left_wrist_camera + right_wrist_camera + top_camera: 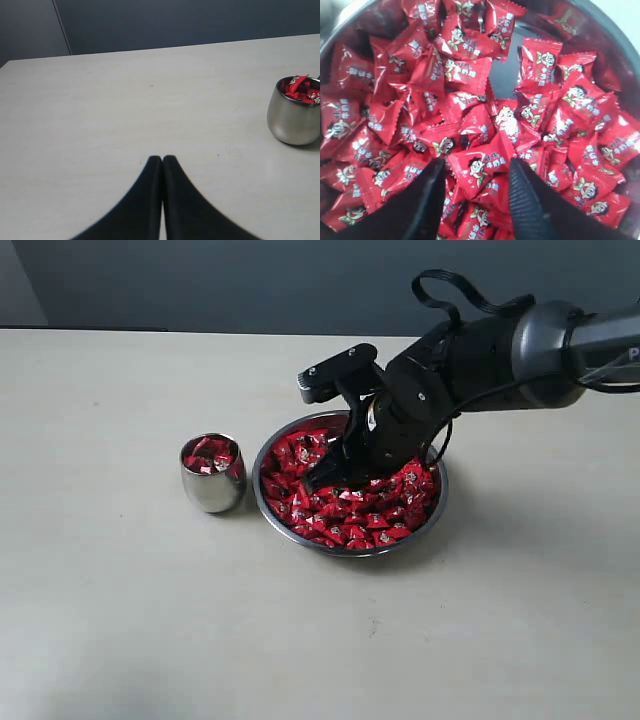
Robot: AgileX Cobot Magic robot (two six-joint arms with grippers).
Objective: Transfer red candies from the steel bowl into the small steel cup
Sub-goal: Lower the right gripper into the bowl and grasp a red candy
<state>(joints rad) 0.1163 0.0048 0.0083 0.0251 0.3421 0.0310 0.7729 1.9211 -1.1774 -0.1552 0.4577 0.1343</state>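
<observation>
Open table [100, 590] left of cup [212, 492]; rt arm [480, 355] over bowl [430, 525].

White chars on red candies [479, 170], illegible

- The red candies [547, 60] around the right pincer [477, 167] were glossy red, printed with white-and-dark cartoon faces and white lettering.
- That pincer was black, its inner pads [530, 205] finely ribbed.
- The steel bowl [258, 490] and the small steel cup [212, 492] were mirror-bright silver.
- The left pincer [162, 160] was plain black.
- The bench [120, 620] was pale cream.
</observation>
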